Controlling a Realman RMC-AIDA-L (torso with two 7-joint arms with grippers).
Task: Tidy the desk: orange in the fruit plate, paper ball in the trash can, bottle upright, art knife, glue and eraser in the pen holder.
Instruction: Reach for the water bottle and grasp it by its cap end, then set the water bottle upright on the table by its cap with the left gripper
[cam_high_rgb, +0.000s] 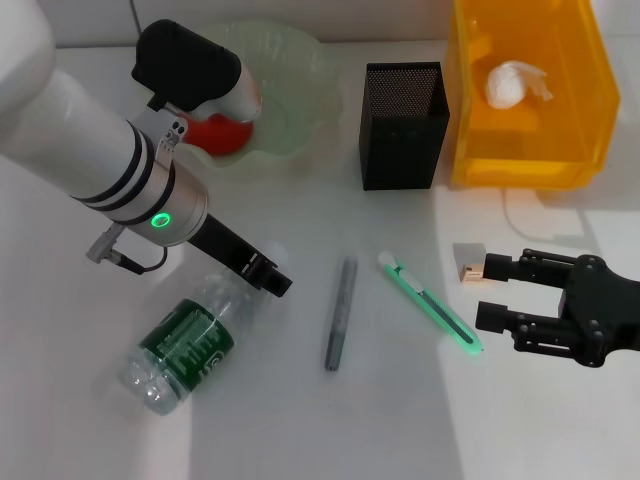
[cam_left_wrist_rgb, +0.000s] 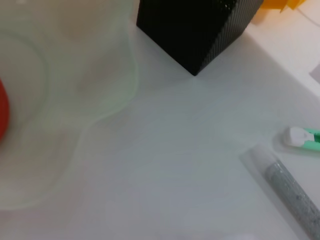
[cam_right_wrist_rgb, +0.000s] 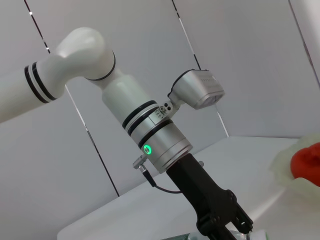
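My left gripper (cam_high_rgb: 272, 280) sits at the neck of the clear plastic bottle w/ green label (cam_high_rgb: 185, 345), lying lower left; can't tell grip state. Should clamp the neck squarely, then tip up slowly. Right gripper (cam_high_rgb: 492, 290), spread, idles lower right.

Clear bottle (cam_high_rgb: 185, 345) lies sideways; green art knife (cam_high_rgb: 430, 303), grey glue (cam_high_rgb: 340, 313), eraser (cam_high_rgb: 468, 262) lie loose.

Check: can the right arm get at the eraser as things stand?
Probably yes. The right gripper hovers open right beside the eraser, with only bare table between them. The art knife lies close by on the other side and might get nudged.
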